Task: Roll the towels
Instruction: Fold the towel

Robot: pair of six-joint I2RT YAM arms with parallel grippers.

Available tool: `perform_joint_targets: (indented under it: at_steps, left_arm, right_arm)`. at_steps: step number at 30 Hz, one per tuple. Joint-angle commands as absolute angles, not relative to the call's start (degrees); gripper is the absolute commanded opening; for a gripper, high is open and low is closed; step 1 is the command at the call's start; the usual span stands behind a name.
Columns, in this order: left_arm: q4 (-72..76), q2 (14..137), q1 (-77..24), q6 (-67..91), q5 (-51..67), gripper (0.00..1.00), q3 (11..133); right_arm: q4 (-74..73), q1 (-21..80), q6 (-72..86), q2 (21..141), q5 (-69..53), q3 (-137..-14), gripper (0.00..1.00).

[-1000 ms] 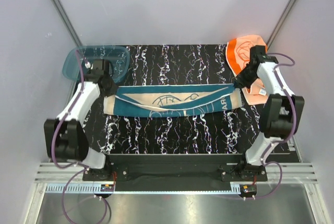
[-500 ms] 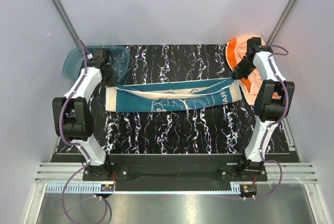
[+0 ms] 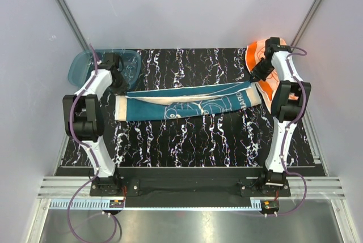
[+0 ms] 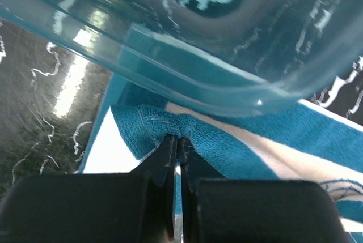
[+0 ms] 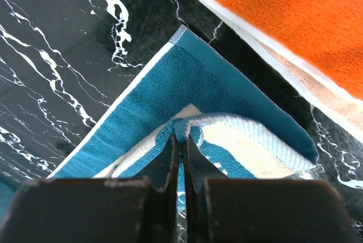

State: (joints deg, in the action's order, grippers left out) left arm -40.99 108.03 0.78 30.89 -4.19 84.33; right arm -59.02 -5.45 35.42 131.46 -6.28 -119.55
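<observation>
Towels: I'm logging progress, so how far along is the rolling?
Done: the teal towel looks folded into a long strip. In hand: the left claw and right claw each pinch one end. Left: rolling it, and the orange towel, lying unrolled.

Cream capital letters (image 3: 244, 99) run along the teal towel (image 3: 187, 106) near its right end, too small to read with certainty; no other text visible

Top view bright, even, soft shadows. Left wrist view: glare streaks on tub (image 4: 227, 79), sheen on worktop (image 4: 45, 101); left tool (image 4: 177, 144) dark, soft-focus.
</observation>
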Motion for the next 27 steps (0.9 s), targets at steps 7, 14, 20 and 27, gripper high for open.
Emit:
perform_joint_targets:
  at_steps: [7,14,20,27]
  left_arm:
    - [-41.3,115.6,3.3,29.9,-2.1,0.00,93.9]
    - [-40.0,116.8,3.5,29.7,3.0,0.63,95.9]
    - [-39.9,110.8,3.9,29.2,2.6,0.94,94.0]
    - [-41.0,101.8,4.1,27.3,-1.5,0.99,90.4]
  right_arm:
    - [-61.2,-7.9,36.7,137.6,-10.1,-128.9,0.30]
    - [-64.7,-8.4,36.9,139.8,-8.4,-137.6,1.00]
    - [-62.8,-8.4,36.2,128.7,-3.8,-128.6,1.00]
    - [-54.8,-8.3,33.3,111.5,1.5,-106.7,1.00]
